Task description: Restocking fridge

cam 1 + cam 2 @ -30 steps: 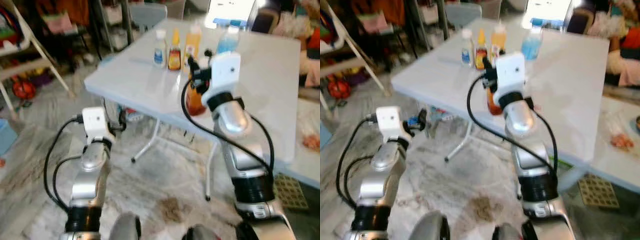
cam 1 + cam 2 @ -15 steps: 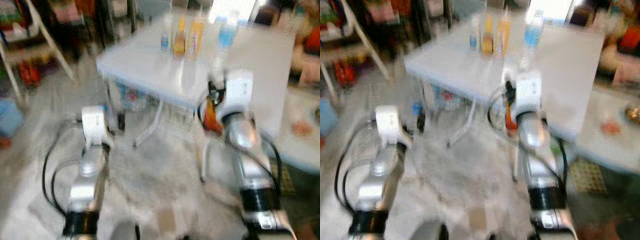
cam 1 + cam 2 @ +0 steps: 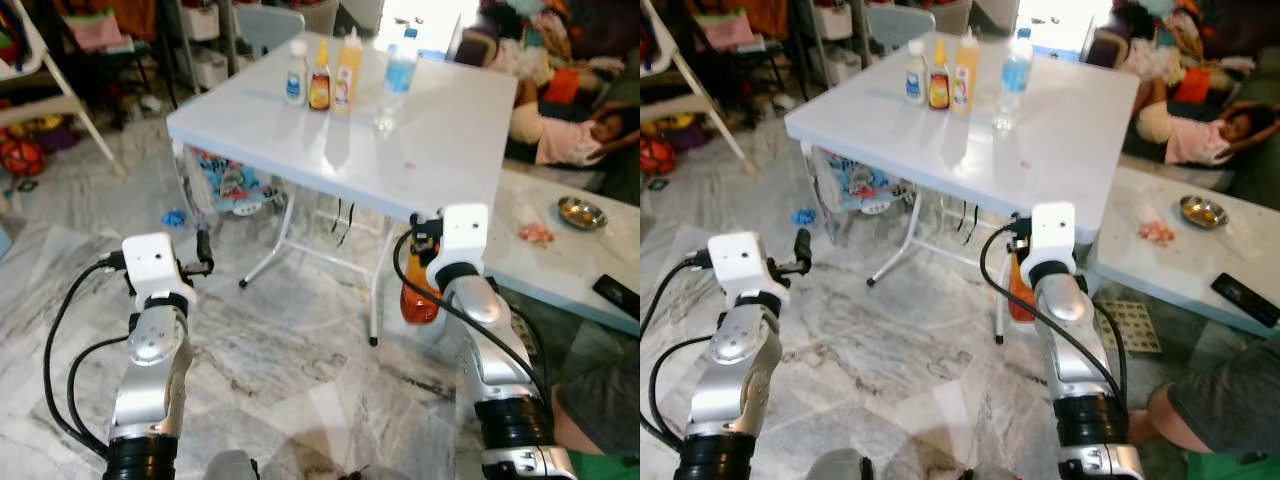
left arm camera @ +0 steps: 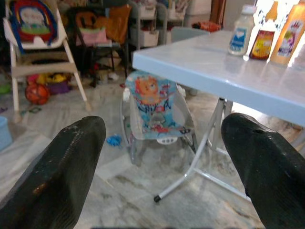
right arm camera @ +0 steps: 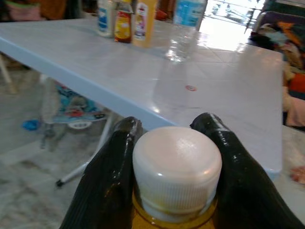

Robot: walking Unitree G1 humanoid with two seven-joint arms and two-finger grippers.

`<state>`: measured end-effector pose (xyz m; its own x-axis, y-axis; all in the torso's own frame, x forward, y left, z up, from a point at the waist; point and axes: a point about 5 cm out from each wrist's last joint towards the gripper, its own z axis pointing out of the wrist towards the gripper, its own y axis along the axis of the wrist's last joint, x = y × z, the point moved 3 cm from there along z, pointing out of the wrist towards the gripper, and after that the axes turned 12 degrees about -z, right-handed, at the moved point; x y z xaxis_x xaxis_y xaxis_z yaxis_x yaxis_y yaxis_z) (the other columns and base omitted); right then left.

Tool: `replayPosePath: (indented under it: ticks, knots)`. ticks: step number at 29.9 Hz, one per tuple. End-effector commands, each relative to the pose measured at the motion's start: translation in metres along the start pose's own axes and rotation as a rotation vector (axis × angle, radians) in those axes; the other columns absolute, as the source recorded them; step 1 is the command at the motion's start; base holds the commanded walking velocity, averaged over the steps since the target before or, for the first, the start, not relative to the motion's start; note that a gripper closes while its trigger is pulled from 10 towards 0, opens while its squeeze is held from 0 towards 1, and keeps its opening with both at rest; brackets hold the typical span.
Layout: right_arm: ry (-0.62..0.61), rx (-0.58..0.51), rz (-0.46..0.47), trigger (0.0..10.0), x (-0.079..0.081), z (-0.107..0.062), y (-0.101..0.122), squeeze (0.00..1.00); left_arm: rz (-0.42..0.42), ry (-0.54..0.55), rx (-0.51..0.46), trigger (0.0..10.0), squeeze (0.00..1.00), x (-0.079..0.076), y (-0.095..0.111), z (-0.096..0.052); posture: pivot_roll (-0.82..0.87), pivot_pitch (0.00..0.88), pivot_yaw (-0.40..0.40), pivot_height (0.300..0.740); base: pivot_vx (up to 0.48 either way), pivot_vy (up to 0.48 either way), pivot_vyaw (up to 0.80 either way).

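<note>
My right gripper [image 5: 171, 143] is shut on an orange bottle [image 3: 418, 300] with a white cap [image 5: 177, 167], held upright by its neck off the near edge of the white folding table [image 3: 440, 150]. A white bottle [image 3: 296, 72], a brown sauce bottle [image 3: 320, 80], an orange bottle [image 3: 347, 70] and a clear water bottle [image 3: 397, 78] stand in a row at the table's far side. My left gripper [image 4: 164, 162] is open at my left front, at about table-top height over the marble floor, holding nothing.
A baby bouncer [image 4: 155, 107] sits under the table, between its white legs [image 3: 283, 262]. A high chair [image 4: 33, 45] and shelves stand far left. At right, a low white table [image 3: 1200, 255] carries a metal bowl [image 3: 1202, 210] and a phone [image 3: 1245, 298]. A person [image 3: 575, 130] reclines behind it.
The camera has backed away from the table and the view has sharpened. The orange bottle in my right gripper now hangs below the table edge instead of over the tabletop.
</note>
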<state>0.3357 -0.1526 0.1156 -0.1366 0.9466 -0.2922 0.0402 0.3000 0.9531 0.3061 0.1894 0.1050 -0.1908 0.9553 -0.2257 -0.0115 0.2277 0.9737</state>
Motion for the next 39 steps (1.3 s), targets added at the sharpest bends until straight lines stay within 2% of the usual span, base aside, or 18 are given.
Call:
replayPosePath:
  ticks: [1, 5, 6, 9, 11, 13, 17, 23, 34, 39]
  knots:
    - [0.016, -0.09, -0.002, 10.0, -0.001, -0.001, 0.019, 0.0, 0.012, 0.017, 0.003, 10.0, 0.0, 0.003, -0.002, -0.003, 0.07, 0.0, -0.059, 0.74, 0.0, 0.0, 0.0]
    - [0.02, -0.129, -0.041, 10.0, 0.002, -0.002, 0.024, 0.0, 0.031, 0.018, -0.024, 10.0, 0.0, 0.004, 0.0, -0.005, 0.06, 0.0, -0.051, 0.74, 0.0, 0.0, 0.76]
    - [0.023, -0.134, -0.043, 10.0, 0.004, -0.002, 0.025, 0.0, 0.031, 0.056, -0.014, 10.0, 0.0, 0.01, -0.003, -0.008, 0.05, 0.0, -0.045, 0.74, 0.0, 0.0, 0.8]
    - [0.03, -0.134, -0.045, 10.0, 0.005, -0.003, 0.025, 0.0, 0.038, 0.089, 0.006, 10.0, 0.0, 0.014, -0.008, -0.011, 0.06, 0.0, -0.051, 0.74, 0.0, 0.0, 0.8]
    - [0.03, -0.133, -0.044, 10.0, 0.004, -0.003, 0.024, 0.0, 0.039, 0.082, 0.004, 10.0, 0.0, 0.012, -0.009, -0.01, 0.06, 0.0, -0.059, 0.74, 0.0, 0.0, 0.8]
    - [0.023, -0.136, -0.033, 10.0, 0.002, 0.0, 0.025, 0.0, 0.049, 0.088, -0.027, 10.0, 0.0, 0.005, -0.002, -0.002, 0.07, 0.0, -0.063, 0.74, 0.0, 0.0, 0.8]
    - [0.025, -0.151, -0.028, 10.0, 0.003, 0.003, 0.03, 0.0, 0.048, 0.096, -0.034, 10.0, 0.0, 0.004, 0.001, 0.003, 0.06, 0.0, -0.06, 0.74, 0.0, 0.0, 0.8]
    - [0.022, -0.164, -0.016, 10.0, 0.001, 0.006, 0.034, 0.0, 0.071, 0.121, -0.03, 10.0, 0.0, 0.009, 0.0, 0.002, 0.06, 0.0, -0.057, 0.74, 0.0, 0.0, 0.8]
    - [0.029, -0.17, 0.0, 10.0, 0.006, 0.008, 0.036, 0.0, 0.081, 0.119, -0.03, 10.0, 0.0, 0.008, -0.002, 0.003, 0.06, 0.0, -0.053, 0.74, -0.316, 0.0, 0.8]
    - [0.016, -0.166, 0.001, 10.0, 0.001, 0.008, 0.034, 0.0, 0.084, 0.124, -0.027, 10.0, 0.0, 0.009, -0.002, 0.002, 0.06, 0.0, -0.048, 0.74, 0.0, 0.0, 0.8]
